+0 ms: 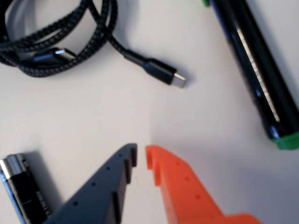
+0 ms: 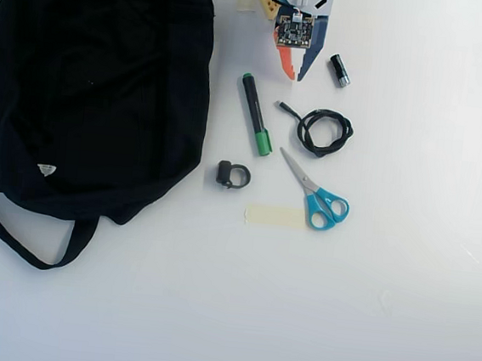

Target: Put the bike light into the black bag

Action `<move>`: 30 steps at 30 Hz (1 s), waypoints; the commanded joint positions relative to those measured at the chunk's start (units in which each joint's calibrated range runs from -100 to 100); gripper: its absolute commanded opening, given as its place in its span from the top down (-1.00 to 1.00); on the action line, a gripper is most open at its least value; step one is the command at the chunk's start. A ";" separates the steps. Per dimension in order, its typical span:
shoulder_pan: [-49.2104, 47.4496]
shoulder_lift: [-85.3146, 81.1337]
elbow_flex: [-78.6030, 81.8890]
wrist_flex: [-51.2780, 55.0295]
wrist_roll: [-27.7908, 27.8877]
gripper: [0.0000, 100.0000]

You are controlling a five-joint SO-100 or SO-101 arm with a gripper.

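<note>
2 fingers [image 2: 296, 73] nrly shut, bike light [image 2: 233, 175] well apart

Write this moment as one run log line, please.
end effector: nearly closed, empty, near arm base | bike light: on table, untouched, beside black bag | marker between end effector and light
</note>
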 commanded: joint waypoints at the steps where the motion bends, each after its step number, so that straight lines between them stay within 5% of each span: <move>1: 0.20 -1.08 1.25 2.06 0.03 0.95; 21: -0.78 -1.00 0.80 0.77 0.03 0.95; 30: -2.72 9.87 -9.18 -24.90 -0.44 0.95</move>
